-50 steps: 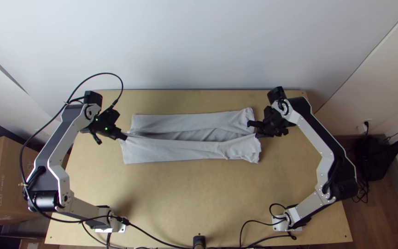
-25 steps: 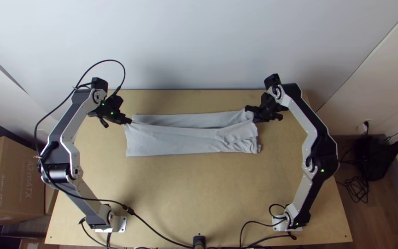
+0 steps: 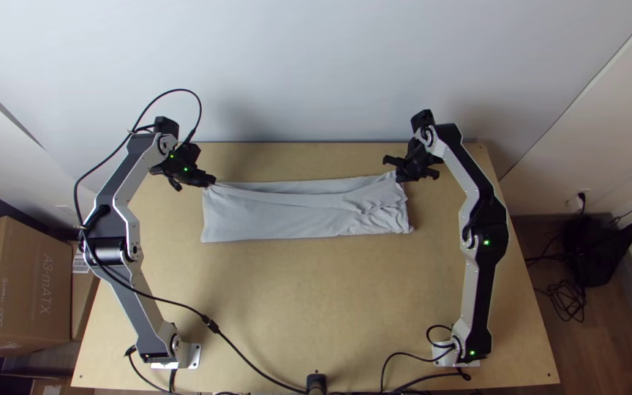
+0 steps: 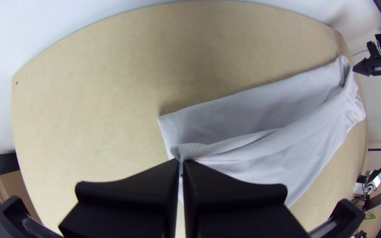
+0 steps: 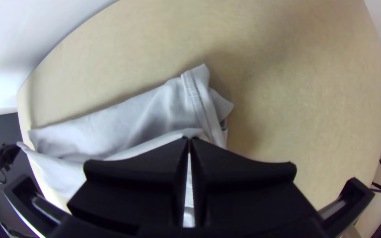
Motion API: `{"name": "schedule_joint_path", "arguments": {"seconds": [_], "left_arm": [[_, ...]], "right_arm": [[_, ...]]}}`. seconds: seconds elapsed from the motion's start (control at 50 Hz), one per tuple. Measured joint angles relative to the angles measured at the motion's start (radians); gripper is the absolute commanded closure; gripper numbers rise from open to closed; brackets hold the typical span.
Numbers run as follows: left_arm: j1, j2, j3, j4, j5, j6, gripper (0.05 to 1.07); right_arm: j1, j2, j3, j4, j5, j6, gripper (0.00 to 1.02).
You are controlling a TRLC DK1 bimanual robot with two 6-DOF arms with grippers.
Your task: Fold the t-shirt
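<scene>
From the top view, the T-shirt (image 3: 279, 217) is thin, pale grey, matte cloth, folded into a long strip, fairly smooth at the left and puckered at the right. It lies across the far half of the table, its upper layer drawn toward the far side with a narrow band of the layer beneath showing beyond. The left gripper (image 3: 212, 181) has its tips closed on the shirt's far left corner, the right gripper (image 3: 399, 176) on the far right end. The table (image 3: 316, 292) is plain light wood, smooth and faintly mottled. Past it rises a white wall (image 3: 316, 66); cardboard boxes (image 3: 34, 281) sit off to the left, and dark wooden flooring (image 3: 587, 344) shows at the right.

In the left wrist view, the left gripper (image 4: 181, 162) pinches a gathered corner between its flat black fingers, soft creases fanning out from it across the cloth.

In the right wrist view, the right gripper (image 5: 189, 139) is clamped on a raised fold, right beside a hem (image 5: 198, 99) with twin lines of stitching. Bare wood stretches around it.
</scene>
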Motion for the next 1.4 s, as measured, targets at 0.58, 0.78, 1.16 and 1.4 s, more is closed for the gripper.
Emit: {"name": "schedule_joint_path", "arguments": {"seconds": [0.58,0.78,1.16,1.4], "left_arm": [[0.095,-0.034,-0.042,0.024,0.184,-0.091,0.09],[0.152,-0.134,-0.158,0.024,0.260,-0.091,0.09],[0.217,-0.153,-0.382,0.086,0.408,-0.071,0.09],[0.209,-0.124,-0.407,0.134,0.433,-0.056,0.09]], "right_arm": [[-0.048,-0.191,-0.273,0.417,0.081,0.131,0.08],[-0.083,-0.375,-0.433,0.442,-0.065,0.229,0.08],[-0.198,-0.564,-0.529,0.457,-0.436,0.370,0.08],[-0.202,-0.627,-0.531,0.457,-0.501,0.375,0.08]]}}
